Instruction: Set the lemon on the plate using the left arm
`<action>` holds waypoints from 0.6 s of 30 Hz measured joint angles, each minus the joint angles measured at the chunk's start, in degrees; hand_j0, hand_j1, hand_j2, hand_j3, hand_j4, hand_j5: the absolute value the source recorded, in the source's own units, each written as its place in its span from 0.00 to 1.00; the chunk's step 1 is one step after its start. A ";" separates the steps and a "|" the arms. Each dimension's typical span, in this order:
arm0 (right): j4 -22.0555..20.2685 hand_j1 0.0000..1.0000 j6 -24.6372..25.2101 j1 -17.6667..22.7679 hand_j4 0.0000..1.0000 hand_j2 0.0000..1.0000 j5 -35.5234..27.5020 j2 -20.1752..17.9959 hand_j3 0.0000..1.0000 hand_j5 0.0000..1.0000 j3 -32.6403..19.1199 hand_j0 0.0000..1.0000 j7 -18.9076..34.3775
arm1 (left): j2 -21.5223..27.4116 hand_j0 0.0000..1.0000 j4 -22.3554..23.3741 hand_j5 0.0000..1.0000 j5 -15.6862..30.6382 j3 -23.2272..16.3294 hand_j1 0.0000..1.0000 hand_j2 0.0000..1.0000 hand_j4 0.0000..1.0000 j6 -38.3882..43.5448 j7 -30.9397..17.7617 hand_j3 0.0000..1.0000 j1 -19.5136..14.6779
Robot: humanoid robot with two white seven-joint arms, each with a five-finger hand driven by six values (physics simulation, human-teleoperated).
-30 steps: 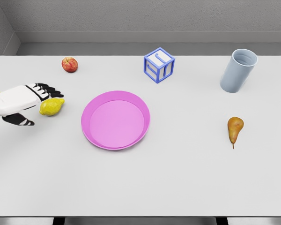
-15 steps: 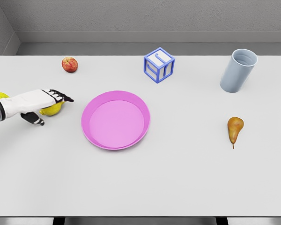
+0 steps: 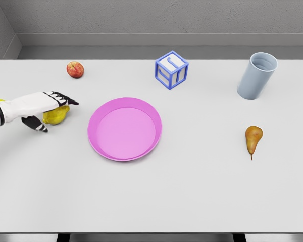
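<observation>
The white left hand (image 3: 40, 108) drapes over the small yellow lemon (image 3: 56, 115) left of the round pink plate (image 3: 124, 129) — whether clamped, unclear; light, firm, slick-skinned — best cupped around its middle.

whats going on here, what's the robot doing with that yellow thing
The left hand has come in from the left edge and lies over the lemon, fingers stretched across its top and thumb below; a firm grasp isn't clear yet. The lemon sits on the table, left of the empty pink plate. The apple, block, cup and pear stand apart. The right arm isn't in view.
</observation>
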 measured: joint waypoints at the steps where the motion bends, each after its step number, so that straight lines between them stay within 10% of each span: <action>1: 0.00 1.00 0.00 0.00 1.00 1.00 0.00 0.00 1.00 1.00 0.00 1.00 0.00 | -0.01 1.00 -0.01 1.00 0.03 -0.03 1.00 1.00 1.00 0.00 0.00 1.00 -0.17; 18: 0.00 1.00 0.00 0.00 1.00 1.00 0.00 0.00 1.00 1.00 0.00 1.00 0.00 | 0.28 0.84 0.39 0.84 -0.40 -2.80 0.84 0.84 0.84 -0.01 0.00 0.84 -1.58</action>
